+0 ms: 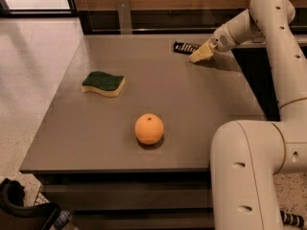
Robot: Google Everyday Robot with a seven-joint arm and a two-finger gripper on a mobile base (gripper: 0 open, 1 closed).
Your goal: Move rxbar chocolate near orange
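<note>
The rxbar chocolate point(185, 47) is a small flat black wrapper with white lettering, lying at the far right of the grey table point(201, 104). My gripper point(200, 54), with pale yellow tips, sits low over the table just right of and in front of the bar, touching or nearly touching its right end. The bar's right end is partly covered by the gripper. The orange point(149, 128) stands alone near the table's front middle, far from both bar and gripper.
A green-and-yellow sponge point(103, 83) lies on the table's left side. My arm's large white links point(249, 176) fill the right foreground. A wooden wall and a grey post point(123, 14) stand behind the table's far edge.
</note>
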